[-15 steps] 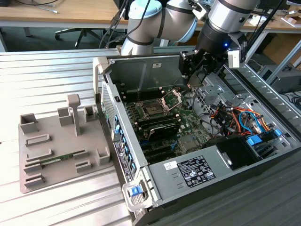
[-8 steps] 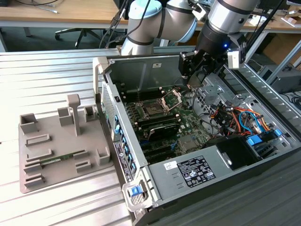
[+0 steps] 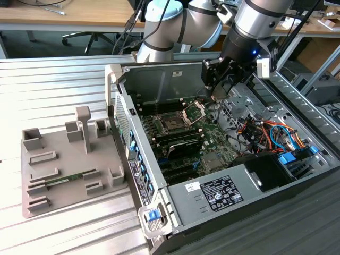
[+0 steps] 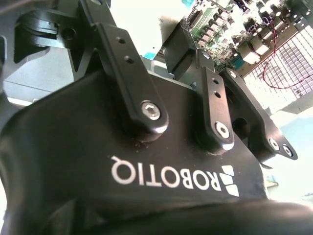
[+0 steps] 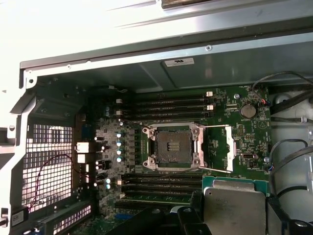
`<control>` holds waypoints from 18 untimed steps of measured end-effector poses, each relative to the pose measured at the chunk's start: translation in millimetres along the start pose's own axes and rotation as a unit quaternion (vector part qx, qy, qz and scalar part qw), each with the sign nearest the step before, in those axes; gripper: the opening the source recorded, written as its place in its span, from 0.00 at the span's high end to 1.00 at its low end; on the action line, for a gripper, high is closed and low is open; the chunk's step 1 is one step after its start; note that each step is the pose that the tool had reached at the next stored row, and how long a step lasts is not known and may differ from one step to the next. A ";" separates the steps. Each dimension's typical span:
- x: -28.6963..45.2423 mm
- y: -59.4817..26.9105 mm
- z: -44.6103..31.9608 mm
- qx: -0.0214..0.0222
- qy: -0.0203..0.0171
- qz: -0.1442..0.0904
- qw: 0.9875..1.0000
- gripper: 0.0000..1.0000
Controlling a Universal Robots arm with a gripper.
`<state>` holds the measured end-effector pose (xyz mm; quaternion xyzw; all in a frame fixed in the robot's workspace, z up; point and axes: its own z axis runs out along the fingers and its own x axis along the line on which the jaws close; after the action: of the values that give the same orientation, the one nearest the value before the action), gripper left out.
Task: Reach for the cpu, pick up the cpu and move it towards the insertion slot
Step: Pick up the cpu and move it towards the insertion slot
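In the exterior view, the gripper [image 3: 219, 91] hangs inside the open computer case [image 3: 159, 79], the insertion slot [image 3: 173, 125] lower down to its left. In the first wrist view, its fingers clench the cpu [image 5: 234, 208] — socket frame open beyond.

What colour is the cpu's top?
Pale silver-cream metal; the cpu shows best in the first wrist view.
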<state>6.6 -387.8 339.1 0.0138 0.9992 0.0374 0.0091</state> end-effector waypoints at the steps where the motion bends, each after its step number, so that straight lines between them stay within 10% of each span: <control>1: 0.2 0.0 0.1 0.000 0.000 0.000 1.000 0.45; 18: 6.0 -0.2 0.7 0.000 0.000 0.000 1.000 0.45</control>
<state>0.6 -387.8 338.3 0.0139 0.9992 0.0373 0.0091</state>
